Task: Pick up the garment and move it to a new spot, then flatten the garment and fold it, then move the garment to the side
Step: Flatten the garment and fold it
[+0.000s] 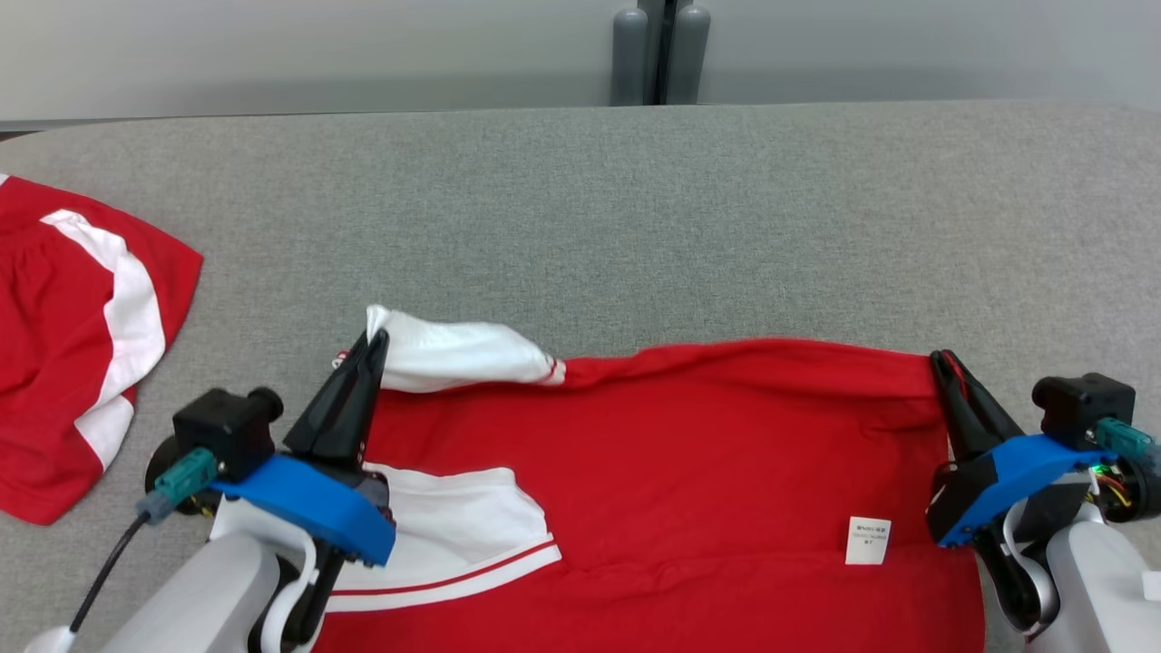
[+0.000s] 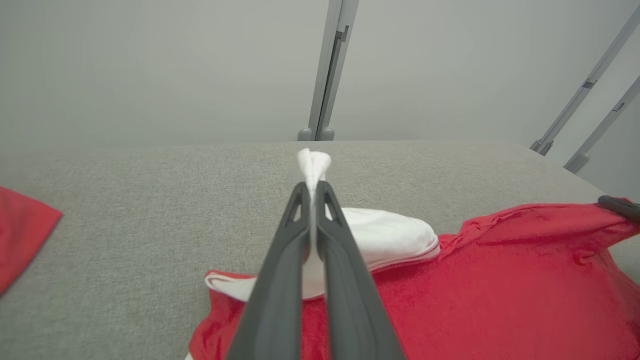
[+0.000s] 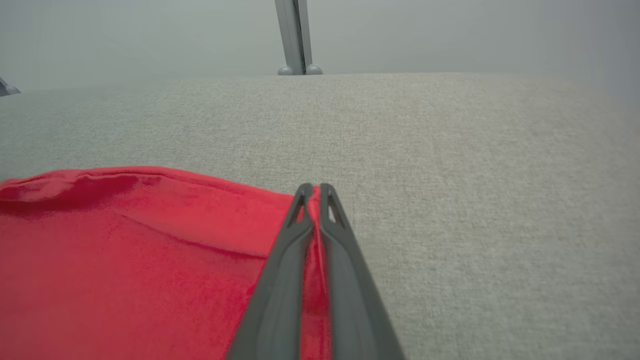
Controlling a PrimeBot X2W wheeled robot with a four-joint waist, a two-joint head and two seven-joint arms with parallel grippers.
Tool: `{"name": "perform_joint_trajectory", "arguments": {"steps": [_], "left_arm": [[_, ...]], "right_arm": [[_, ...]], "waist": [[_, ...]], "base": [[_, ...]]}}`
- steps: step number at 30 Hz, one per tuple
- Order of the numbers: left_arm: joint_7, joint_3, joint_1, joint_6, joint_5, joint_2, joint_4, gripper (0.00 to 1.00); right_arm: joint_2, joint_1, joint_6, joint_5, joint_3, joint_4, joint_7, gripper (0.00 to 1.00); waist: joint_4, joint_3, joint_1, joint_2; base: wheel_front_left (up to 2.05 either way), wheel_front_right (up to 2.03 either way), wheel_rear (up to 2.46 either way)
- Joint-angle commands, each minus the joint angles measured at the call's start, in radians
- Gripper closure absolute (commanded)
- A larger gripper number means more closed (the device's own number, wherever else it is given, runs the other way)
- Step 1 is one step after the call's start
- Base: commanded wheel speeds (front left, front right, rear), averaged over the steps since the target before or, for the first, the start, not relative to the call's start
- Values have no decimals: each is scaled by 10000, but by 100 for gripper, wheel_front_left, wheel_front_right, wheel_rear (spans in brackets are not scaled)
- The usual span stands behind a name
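A red garment [image 1: 707, 472] with white sleeves lies spread on the grey table, its far edge held up between my two grippers. My left gripper [image 1: 374, 340] is shut on the tip of a white sleeve [image 1: 453, 355]; in the left wrist view the white cloth [image 2: 313, 162] pokes up between the closed fingers of that gripper [image 2: 313, 186]. My right gripper [image 1: 943, 358] is shut on the garment's far right red corner, and the right wrist view shows red cloth [image 3: 150, 240] pinched in that gripper [image 3: 313, 188]. A second white sleeve [image 1: 463, 535] lies flat near my left wrist.
Another red and white garment [image 1: 73, 363] lies at the table's left edge. A white label [image 1: 868, 540] sits on the held garment near my right arm. Grey posts [image 1: 659, 54] stand behind the table's far edge. Bare grey table [image 1: 635, 227] stretches beyond the garment.
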Motion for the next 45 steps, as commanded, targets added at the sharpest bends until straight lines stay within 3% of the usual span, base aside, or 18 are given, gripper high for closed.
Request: {"name": "perform_joint_trajectory", "arguments": {"steps": [1, 11, 24, 25, 26, 27, 28, 36, 45], "left_arm": [[-52, 0, 304, 113, -79, 99, -204, 100], [-105, 254, 1634, 541, -334, 289, -829, 100], [-162, 377, 2829, 414, -386, 176, -354, 100], [-163, 415, 2902, 443, -384, 176, -261, 100], [-165, 456, 2934, 495, -310, 167, -181, 94], [-169, 541, 2969, 515, -293, 108, -172, 33], [-170, 645, 3029, 529, -262, 19, -185, 0], [-166, 2134, 3551, 537, 781, -553, -702, 0], [-168, 5000, 4341, 281, 3229, -2185, -1820, 0]], "right_arm": [[-94, 240, 4, -46, -68, -50, -153, 100], [-77, 990, 3, -107, -91, -122, -787, 100], [214, 2369, 3, 157, -147, -359, -1313, 100], [243, 2433, 3, 163, -197, -413, -1379, 65], [287, 2511, 3, 202, -230, -453, -1427, 0], [301, 2586, 3, 209, -241, -491, -1473, 0], [295, 2657, 3, 207, -272, -546, -1515, 0], [229, 3000, 4, 419, -563, -1098, -1755, 0], [464, 2903, 4, 200, -1125, -758, -729, 0]], "waist": [[42, -54, 0, 1], [194, -379, 0, 1], [183, -835, 0, 1], [173, -869, 0, 1], [160, -907, 0, 1], [150, -931, 0, 1], [147, -971, 0, 1], [152, -1218, 0, 1], [254, -1225, 0, 1]], "base": [[0, 0, 0], [0, 0, 0], [0, 0, 0], [0, 0, 0], [0, 0, 0], [0, 0, 0], [0, 0, 0], [0, 0, 0], [0, 0, 0]]}}
